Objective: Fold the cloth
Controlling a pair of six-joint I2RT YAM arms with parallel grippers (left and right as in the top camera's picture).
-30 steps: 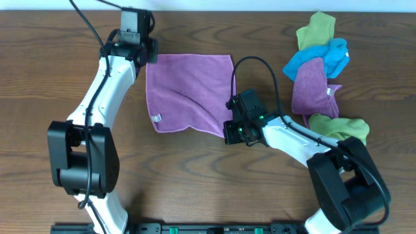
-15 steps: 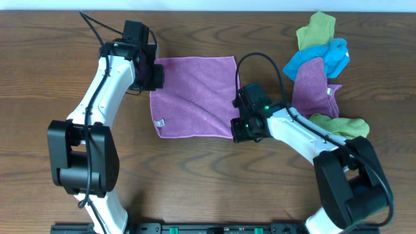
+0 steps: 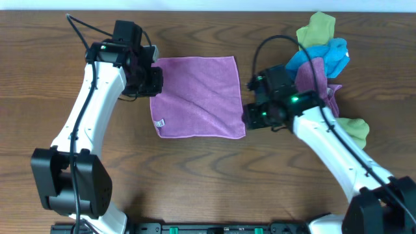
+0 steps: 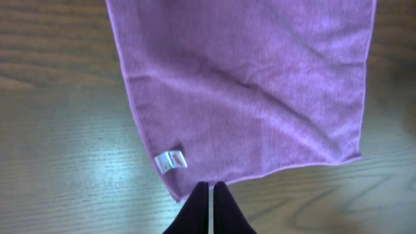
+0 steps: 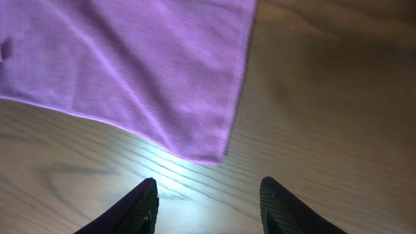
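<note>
Lying flat and unfolded in the middle of the brown wooden table [image 3: 195,188], the square purple microfibre cloth [image 3: 198,97] shows a few shallow creases. A small white tag [image 3: 157,121] sits on its left edge toward the near corner; the print is too small to read. The left gripper [image 3: 155,80] hangs beside the cloth's left edge, toward the far corner, and from overhead its tips are hidden under the wrist body. The left wrist view shows its two dark fingers [image 4: 201,211] pressed together with nothing between them, their bases cut off by the lower frame edge. The tagged corner appears just beside them, but contact cannot be told. The right gripper [image 3: 249,119] is at the cloth's near right corner. In its wrist view the fingers [image 5: 140,208] are spread wide over bare wood, with the cloth corner ahead of the gap and apart from both. At the far right, a heap of green, blue and purple cloths [image 3: 322,58] is partly covered by the right arm.
</note>
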